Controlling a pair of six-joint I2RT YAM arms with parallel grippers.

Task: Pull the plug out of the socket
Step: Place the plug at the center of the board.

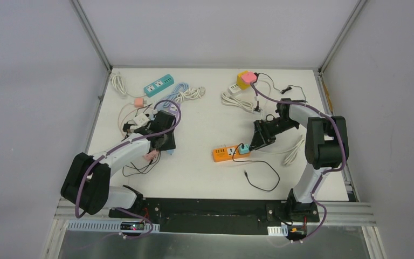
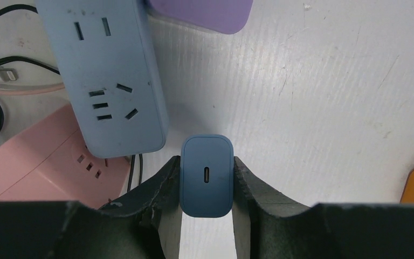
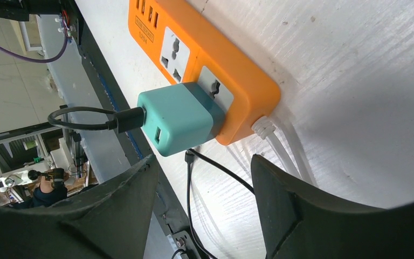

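Note:
A teal plug [image 3: 180, 116] sits pushed into the end socket of an orange power strip [image 3: 221, 65], with a black USB cable [image 3: 86, 116] in its side. My right gripper [image 3: 204, 159] is open just short of the plug and touches nothing. From above, that gripper [image 1: 256, 141] stands right of the teal plug [image 1: 243, 148] and the orange strip [image 1: 223, 154]. My left gripper [image 2: 206, 162] is shut on a dark blue charger plug [image 2: 206, 175], which hangs over bare table beside a light blue power strip [image 2: 105, 75]. The arm hides most of this charger in the top view.
A pink strip [image 2: 38, 162] lies under the light blue one, with a purple block [image 2: 199, 13] beyond. Farther back are a teal strip [image 1: 159, 85], a yellow-pink cube socket [image 1: 246, 79] and white cords [image 1: 237, 97]. A loose black cable [image 1: 264, 178] loops near the front.

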